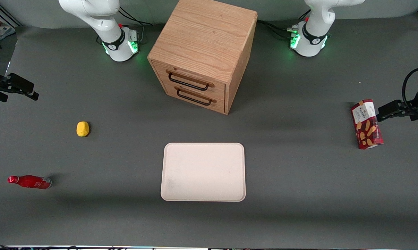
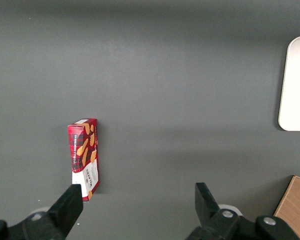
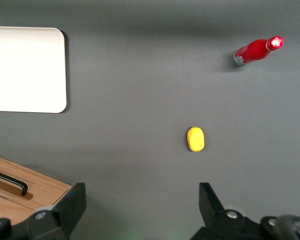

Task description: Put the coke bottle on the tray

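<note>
The grey tabletop (image 1: 299, 194) is taken up only in small part by the wooden drawer cabinet (image 1: 203, 52). Nearer the front camera, the tray (image 1: 203, 172) is seen lying flat. The gripper (image 3: 140, 202) is held high, fingers spread apart, nothing gripped. On the biscuit box (image 1: 366, 124) some lettering can be made out. The coke bottle (image 1: 30, 182) is found lying on its side toward the working arm's end, well apart from the tray, with a yellow lump (image 1: 83, 128) nearby.

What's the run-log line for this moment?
gripper: open, high above table, holding nothing | coke bottle: on table, untouched | tray: bare
</note>
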### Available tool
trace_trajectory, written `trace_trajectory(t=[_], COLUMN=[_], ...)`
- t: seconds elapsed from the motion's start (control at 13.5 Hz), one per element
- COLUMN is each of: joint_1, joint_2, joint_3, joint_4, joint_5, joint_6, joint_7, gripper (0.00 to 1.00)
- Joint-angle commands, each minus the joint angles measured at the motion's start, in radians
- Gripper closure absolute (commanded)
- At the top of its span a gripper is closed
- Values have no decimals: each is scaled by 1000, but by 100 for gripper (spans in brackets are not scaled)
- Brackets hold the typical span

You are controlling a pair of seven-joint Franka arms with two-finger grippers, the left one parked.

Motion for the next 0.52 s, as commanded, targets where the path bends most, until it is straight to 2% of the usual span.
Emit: trace_trajectory(t=[0.0, 0.44], joint_1=[-6, -4], joint_2=[-26, -23], joint_3=[7, 8], joint_4=[-24, -26], joint_5=[-9, -9], joint_6=[17, 15], joint_7=[3, -4], gripper=[0, 0])
